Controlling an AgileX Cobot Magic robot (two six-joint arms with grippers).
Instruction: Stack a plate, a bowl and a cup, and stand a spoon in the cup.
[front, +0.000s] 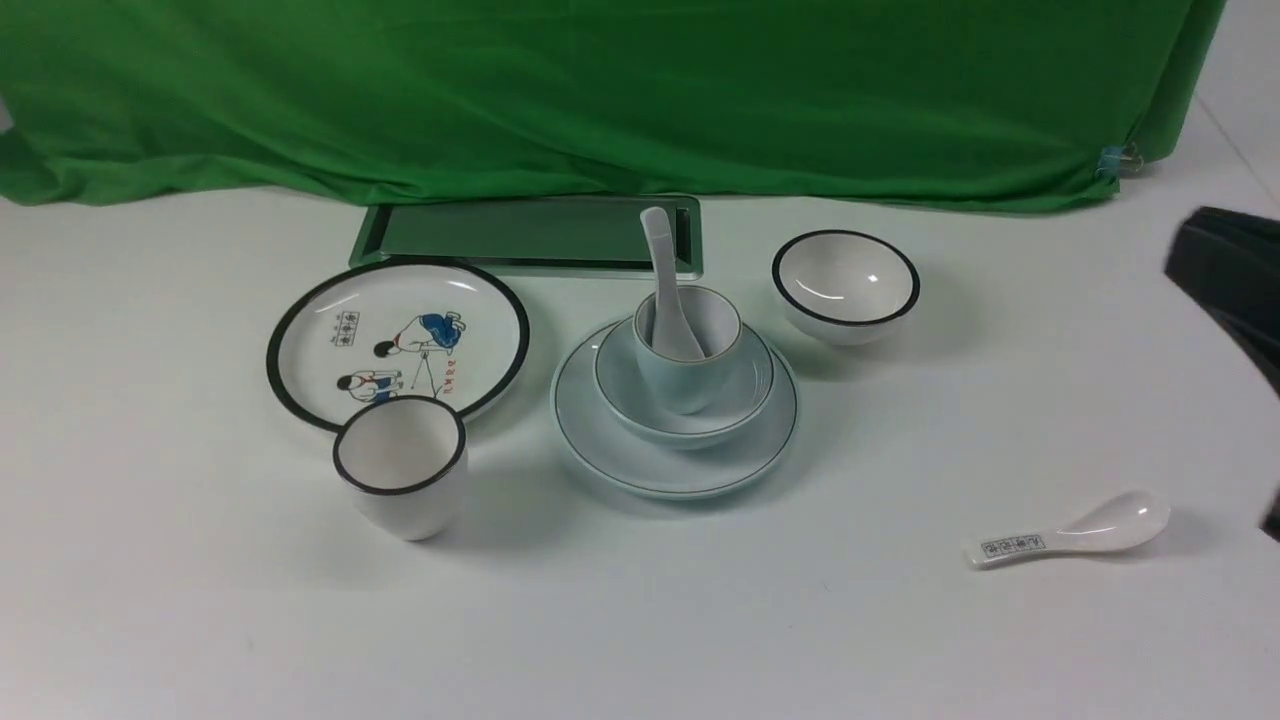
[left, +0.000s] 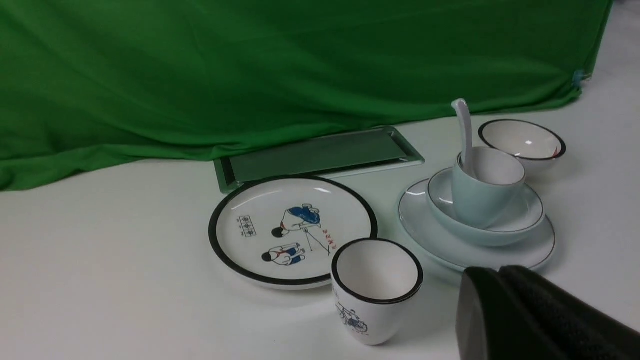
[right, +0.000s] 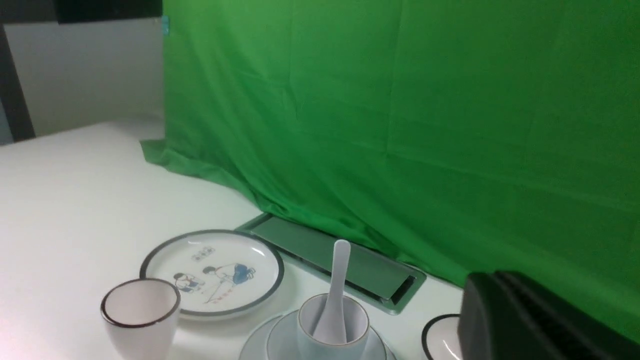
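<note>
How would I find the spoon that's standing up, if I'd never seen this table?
Find the green cloth, then the pale blue plate in front. A bowl and cup are stacked there. Your spoon leans inside that cup; the other spoon lies flat, with printing.

The tray (front: 520, 232) is partly hidden under the cloth (front: 600, 100); the cartoon plate (front: 400, 320) is partly covered by its cup (front: 405, 480).

Right arm at the edge, both grippers closed

The right arm (front: 1235, 290) shows dark and only in part at the right edge of the front view, raised above the surface; the left arm is outside that view. In the wrist views, the left gripper (left: 492, 272) and right gripper (right: 492, 280) have their fingers together, holding nothing.
</note>
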